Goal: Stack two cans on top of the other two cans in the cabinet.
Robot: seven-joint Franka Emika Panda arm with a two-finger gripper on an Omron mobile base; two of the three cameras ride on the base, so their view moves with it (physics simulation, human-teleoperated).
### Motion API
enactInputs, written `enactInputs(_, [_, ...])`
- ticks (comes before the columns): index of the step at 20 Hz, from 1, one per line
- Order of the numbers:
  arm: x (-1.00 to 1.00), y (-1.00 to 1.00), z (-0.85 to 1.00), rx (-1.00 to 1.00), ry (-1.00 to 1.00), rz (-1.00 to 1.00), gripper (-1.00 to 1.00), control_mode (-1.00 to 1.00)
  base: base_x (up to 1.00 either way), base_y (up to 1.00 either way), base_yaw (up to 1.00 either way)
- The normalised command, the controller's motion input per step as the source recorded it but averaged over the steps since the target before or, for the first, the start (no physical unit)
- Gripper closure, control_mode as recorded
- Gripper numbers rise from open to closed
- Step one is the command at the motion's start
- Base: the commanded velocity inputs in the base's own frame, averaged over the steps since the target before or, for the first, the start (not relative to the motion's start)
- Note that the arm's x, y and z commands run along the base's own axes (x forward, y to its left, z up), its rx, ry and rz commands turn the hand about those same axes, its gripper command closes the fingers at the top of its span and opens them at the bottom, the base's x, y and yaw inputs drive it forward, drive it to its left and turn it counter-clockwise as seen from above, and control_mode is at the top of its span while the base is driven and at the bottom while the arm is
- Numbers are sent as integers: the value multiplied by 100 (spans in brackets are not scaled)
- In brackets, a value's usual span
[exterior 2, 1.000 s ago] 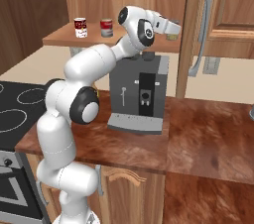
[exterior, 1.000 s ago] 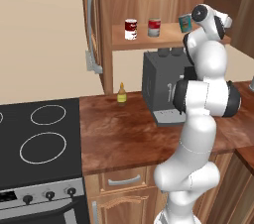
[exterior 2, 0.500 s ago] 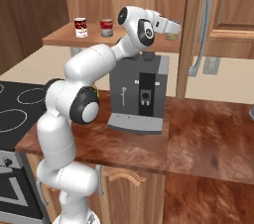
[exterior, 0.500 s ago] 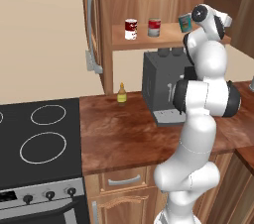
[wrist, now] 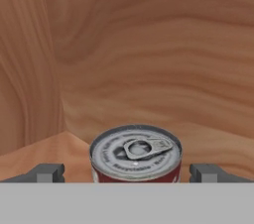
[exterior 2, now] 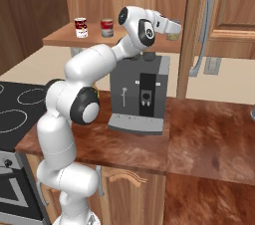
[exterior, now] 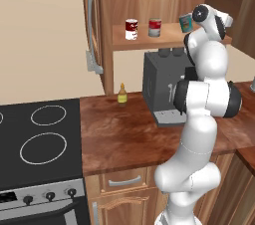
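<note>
A simulated kitchen: a brown wooden surface (exterior: 124, 134) runs beside a black stove (exterior: 35, 149), with a dark coffee machine (exterior: 162, 87) and a small yellow bottle (exterior: 122, 94) standing on it. Above hangs the cabinet (exterior: 144, 37), its door (exterior: 90, 25) swung open with the long grey bar handle facing out.

On the cabinet's flat shelf, the dark red can with a white label (exterior: 131, 29) stands upright toward the left, and just beside it, to its right and apart from it, stands the can that is red above and grey below (exterior: 155, 27). Further right, the teal can (exterior: 186, 22) shows just at the left of the robot's wrist, near the shelf's right end. In the right base view a pale can (exterior 2: 172, 35) sits under the claw (exterior 2: 172, 26) on the same shelf, mostly hidden by it.

The arm reaches up from the base over the coffee machine, its hand stretched into the cabinet's right part. In the hand view a can with a silver pull-tab lid and dark red side (wrist: 136, 154) stands upright on the shelf, centred between the two fingertips (wrist: 45, 172), with a clear gap on each side: the claw is released, spread wide and touching nothing. Behind that can are the cabinet's wooden back and side walls.
</note>
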Motion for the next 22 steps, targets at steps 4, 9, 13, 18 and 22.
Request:
enactInputs(4, [0,0,0,0,0,0,-100,-100,0,0,0])
enactInputs(9, [0,0,0,0,0,0,100,-100,0,0,0])
enactInputs(13, [0,0,0,0,0,0,100,-100,0,0,0])
enactInputs(18, [0,0,0,0,0,0,100,-100,0,0,0])
enactInputs(22, [0,0,0,0,0,0,100,-100,0,0,0])
